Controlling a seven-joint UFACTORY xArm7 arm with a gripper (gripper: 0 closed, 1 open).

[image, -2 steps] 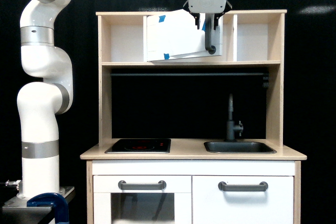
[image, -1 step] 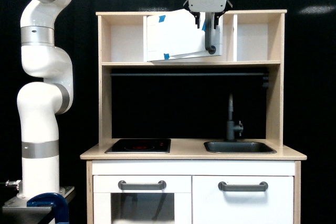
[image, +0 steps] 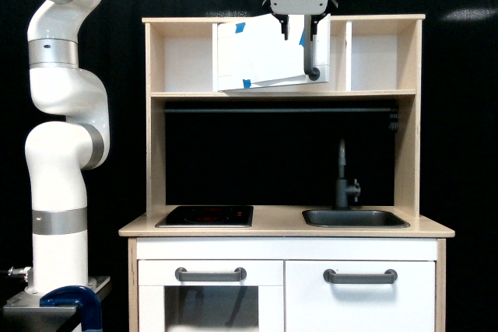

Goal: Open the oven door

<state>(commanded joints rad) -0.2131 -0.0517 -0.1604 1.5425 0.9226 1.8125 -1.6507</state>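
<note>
at the top shelf of the pale wooden toy kitchen (image: 284, 223), the white and grey gripper (image: 297, 33) hung from above with its two dark fingers (image: 283, 27) spread apart, nothing gripped between them. the oven door (image: 261, 56), a flat white rectangular panel with small blue tape pieces, sat in the middle upper compartment, swung partly out so its bottom edge looked slanted. its vertical grey bar handle (image: 310, 58) was at the edge toward the exterior view's right, running up beside the right finger, on its inner side in the view; contact unclear. the white jointed arm (image: 58, 130) rose at the exterior view's left. lower down: black hob (image: 205, 216), dark sink (image: 354, 218) with black tap (image: 342, 175), and two white lower doors with horizontal grey handles (image: 210, 274).
</note>
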